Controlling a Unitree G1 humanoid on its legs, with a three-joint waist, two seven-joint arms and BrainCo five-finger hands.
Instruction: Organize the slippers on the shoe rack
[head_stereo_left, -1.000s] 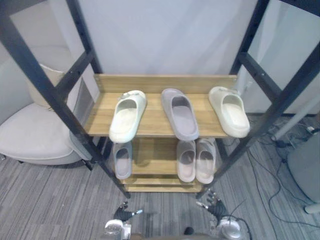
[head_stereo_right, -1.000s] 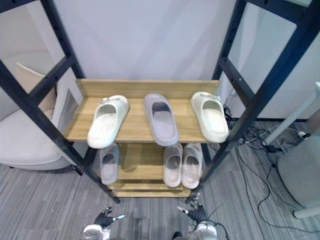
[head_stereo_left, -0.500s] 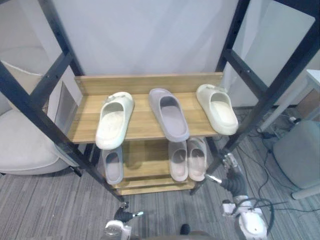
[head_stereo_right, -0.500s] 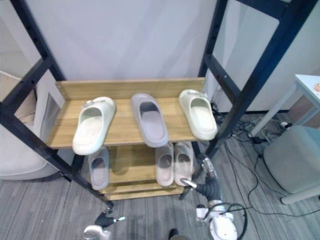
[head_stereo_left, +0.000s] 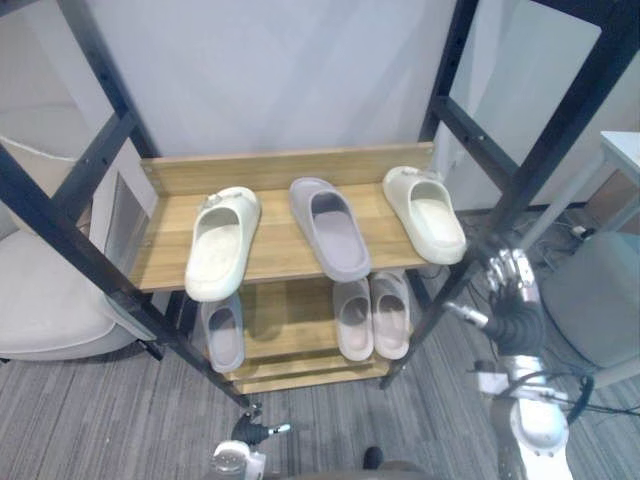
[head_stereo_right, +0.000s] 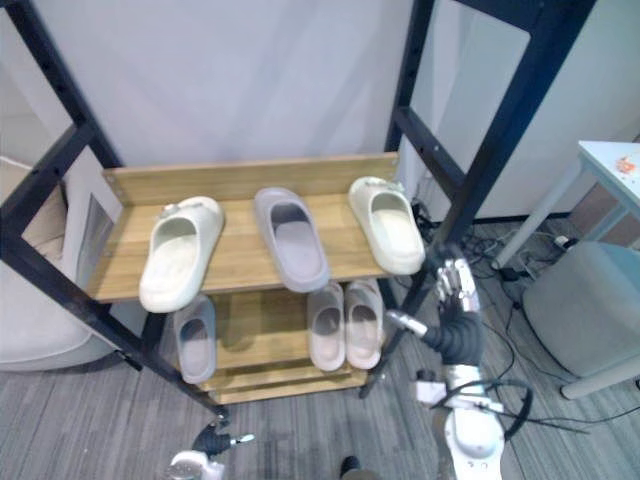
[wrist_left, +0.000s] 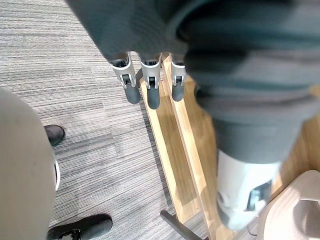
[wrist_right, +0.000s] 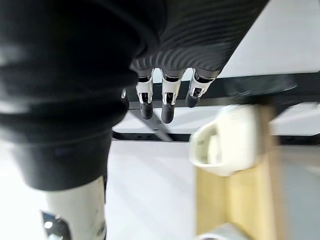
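At lower right of the head views, right robot hand (head_stereo_left: 510, 280), fingers straight and apart, nothing in them, just beside a slanting black frame post (head_stereo_left: 562, 125). Up and left of it, near but not touching, right cream slipper (head_stereo_left: 425, 213) at the right end of the top shelf of the shoe rack (head_stereo_left: 280, 170). Further left on that shelf, middle grey slipper (head_stereo_left: 330, 228), then left cream slipper (head_stereo_left: 222, 243), each apart from the next. On the lower shelf, lower grey slipper (head_stereo_left: 222, 333) at left and pinkish pair (head_stereo_left: 372, 316) side by side under the middle. Left robot hand (wrist_left: 151, 80) at the bottom edge, fingers straight, empty, low over the carpet (wrist_left: 75, 100) by the rack's foot.
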